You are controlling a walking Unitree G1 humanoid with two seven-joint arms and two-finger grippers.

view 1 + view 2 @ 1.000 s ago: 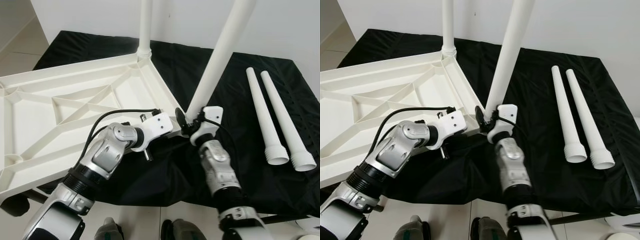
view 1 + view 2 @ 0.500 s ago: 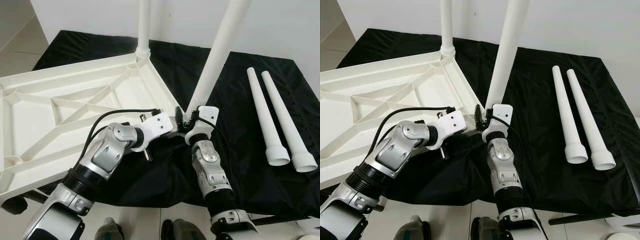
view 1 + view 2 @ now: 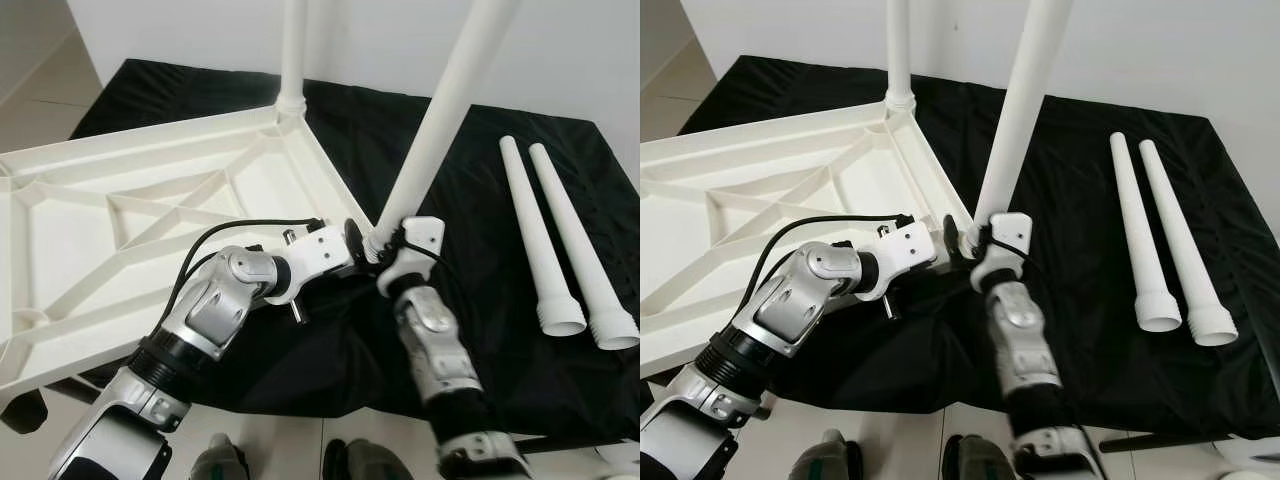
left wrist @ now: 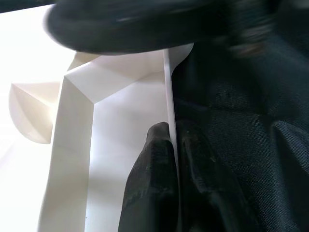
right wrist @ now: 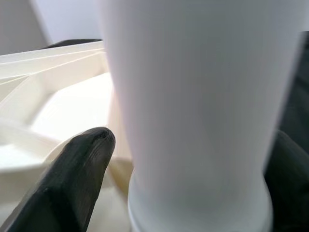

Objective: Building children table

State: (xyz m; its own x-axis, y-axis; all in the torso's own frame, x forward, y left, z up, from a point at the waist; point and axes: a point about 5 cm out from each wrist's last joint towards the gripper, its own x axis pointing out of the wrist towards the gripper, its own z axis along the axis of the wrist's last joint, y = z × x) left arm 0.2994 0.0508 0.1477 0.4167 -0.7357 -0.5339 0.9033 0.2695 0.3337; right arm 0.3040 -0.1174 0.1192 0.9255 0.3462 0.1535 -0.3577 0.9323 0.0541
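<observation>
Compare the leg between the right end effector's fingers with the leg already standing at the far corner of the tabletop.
The first leg leans, its base at the near corner of the upturned tabletop, with the right end effector's fingers open around it. The far-corner leg stands upright in its socket, with no end effector on it. Both are white tapered tubes.

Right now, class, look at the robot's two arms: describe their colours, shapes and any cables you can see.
Both arms are silver metal in rounded, jointed segments with black bands at the joints. Each wrist ends in a white angular housing. A thin black cable loops from the left forearm to that housing. The left pincer and the right pincer each have two long, rounded black fingers.
</observation>
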